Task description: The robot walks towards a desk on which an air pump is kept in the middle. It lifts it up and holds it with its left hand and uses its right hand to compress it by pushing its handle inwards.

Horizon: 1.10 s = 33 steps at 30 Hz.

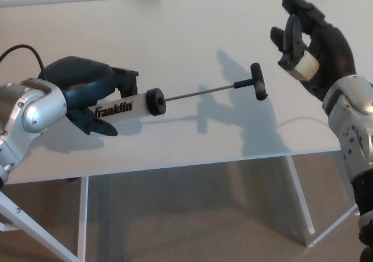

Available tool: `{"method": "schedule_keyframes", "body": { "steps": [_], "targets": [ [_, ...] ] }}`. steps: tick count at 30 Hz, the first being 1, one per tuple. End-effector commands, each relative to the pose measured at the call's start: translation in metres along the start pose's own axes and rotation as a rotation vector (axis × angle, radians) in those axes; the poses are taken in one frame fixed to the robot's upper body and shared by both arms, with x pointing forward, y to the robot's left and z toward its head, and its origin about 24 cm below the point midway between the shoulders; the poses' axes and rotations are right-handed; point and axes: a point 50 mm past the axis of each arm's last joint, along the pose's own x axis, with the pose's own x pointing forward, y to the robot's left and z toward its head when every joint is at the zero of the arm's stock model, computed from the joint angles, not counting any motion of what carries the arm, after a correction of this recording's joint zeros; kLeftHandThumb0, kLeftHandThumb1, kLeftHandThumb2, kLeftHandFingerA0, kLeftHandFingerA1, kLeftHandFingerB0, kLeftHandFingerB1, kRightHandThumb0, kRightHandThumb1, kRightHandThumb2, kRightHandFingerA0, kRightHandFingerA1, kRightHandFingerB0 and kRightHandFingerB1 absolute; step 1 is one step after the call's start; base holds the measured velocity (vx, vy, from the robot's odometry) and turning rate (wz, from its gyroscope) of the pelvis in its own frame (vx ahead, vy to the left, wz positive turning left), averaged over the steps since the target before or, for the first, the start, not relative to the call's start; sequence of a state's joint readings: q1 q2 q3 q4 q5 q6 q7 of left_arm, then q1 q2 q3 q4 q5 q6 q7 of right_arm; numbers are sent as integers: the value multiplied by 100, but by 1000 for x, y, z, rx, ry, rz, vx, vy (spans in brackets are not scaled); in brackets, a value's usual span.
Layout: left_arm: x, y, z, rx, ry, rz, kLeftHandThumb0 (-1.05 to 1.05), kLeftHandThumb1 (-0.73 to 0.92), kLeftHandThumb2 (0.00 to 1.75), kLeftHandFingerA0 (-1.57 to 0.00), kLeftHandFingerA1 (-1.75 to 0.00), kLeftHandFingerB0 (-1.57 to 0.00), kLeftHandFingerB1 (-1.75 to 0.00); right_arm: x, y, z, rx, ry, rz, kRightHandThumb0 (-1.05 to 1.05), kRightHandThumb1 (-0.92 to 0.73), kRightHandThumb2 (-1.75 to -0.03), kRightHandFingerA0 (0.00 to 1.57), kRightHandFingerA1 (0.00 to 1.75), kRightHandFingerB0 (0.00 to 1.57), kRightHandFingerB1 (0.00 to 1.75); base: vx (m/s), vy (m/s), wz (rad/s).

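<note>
Head view, left hand (87, 99) gripping air pump (175, 98)

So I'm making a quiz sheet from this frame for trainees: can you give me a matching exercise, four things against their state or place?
Things:
1. pump barrel
2. pump handle
3. right robot hand
4. desk

States:
A. open, holding nothing, just right of the T-shaped grip
B. white, lying under everything, legs showing below
C. gripped by the left robot hand, lettering visible
D. black, at the far end of the extended rod

Pairs: 1-C, 2-D, 3-A, 4-B
</note>
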State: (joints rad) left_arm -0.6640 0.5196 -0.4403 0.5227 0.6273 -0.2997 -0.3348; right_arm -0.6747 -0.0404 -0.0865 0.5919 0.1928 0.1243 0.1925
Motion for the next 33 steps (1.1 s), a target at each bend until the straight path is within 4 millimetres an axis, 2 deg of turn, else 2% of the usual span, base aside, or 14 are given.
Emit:
{"method": "schedule_keyframes", "body": {
  "steps": [1,9,10,11,12,22,23,26,27,28,30,31,32,33],
  "targets": [
    [-1,6,-2,37,-8,15,-12,73,48,-68,-174,-47,-149,-1,-1,-11,-1,28,3,-87,-79,-113,0,20,0,15,0,0,0],
    [1,4,-2,33,-4,10,-9,79,54,-67,-173,-48,-152,-2,5,-19,4,36,14,-91,-83,-114,5,19,5,13,0,0,0],
    [1,4,-2,33,-9,14,-12,75,56,-58,-175,-48,-150,-2,7,-18,0,30,14,-90,-83,-113,7,21,7,15,0,0,0],
    [1,4,-1,33,-13,16,-12,75,56,-58,-175,-48,-150,-2,8,-17,-1,26,14,-90,-83,-113,7,21,7,15,0,0,0],
    [2,4,-1,34,-16,17,-9,78,54,-66,-175,-45,-152,-2,10,-16,4,18,22,-89,-83,-114,6,21,6,14,0,0,0],
    [6,0,2,50,-19,5,-9,76,55,-67,-172,-47,-150,0,18,-8,52,-4,55,-90,-83,-116,1,17,0,11,0,0,0],
    [7,0,2,50,-23,9,-24,61,76,-94,-143,-64,-123,0,18,-7,63,-5,51,-92,-83,-115,3,16,3,11,0,0,0],
    [7,-1,2,47,-28,14,-24,61,76,-94,-143,-64,-123,0,18,-7,71,-5,48,-92,-83,-115,3,16,3,11,0,0,0],
    [7,-2,2,48,-26,13,-13,74,54,-57,-175,-45,-152,0,18,-6,75,-5,47,-93,-84,-115,6,17,6,11,0,0,0],
    [7,-2,2,49,-23,7,-10,79,55,-68,-174,-46,-153,-1,18,-6,72,-7,50,-93,-84,-116,5,17,5,10,0,0,0],
    [7,-2,2,50,-21,3,-10,79,55,-68,-174,-46,-153,-1,18,-6,70,-8,52,-93,-84,-116,5,17,5,10,0,0,0],
    [7,-3,2,52,-21,0,-14,77,55,-57,-175,-46,-151,-1,18,-5,70,-9,53,-93,-84,-116,6,17,5,11,0,0,0],
    [7,-3,2,53,-22,-1,-14,77,55,-57,-175,-46,-151,-1,18,-5,69,-9,53,-93,-84,-116,6,17,5,11,0,0,0],
    [7,-2,2,53,-21,-3,-10,82,56,-69,-174,-46,-153,-1,19,-5,67,-10,56,-90,-85,-117,2,16,1,11,0,0,0]
  ]
}}
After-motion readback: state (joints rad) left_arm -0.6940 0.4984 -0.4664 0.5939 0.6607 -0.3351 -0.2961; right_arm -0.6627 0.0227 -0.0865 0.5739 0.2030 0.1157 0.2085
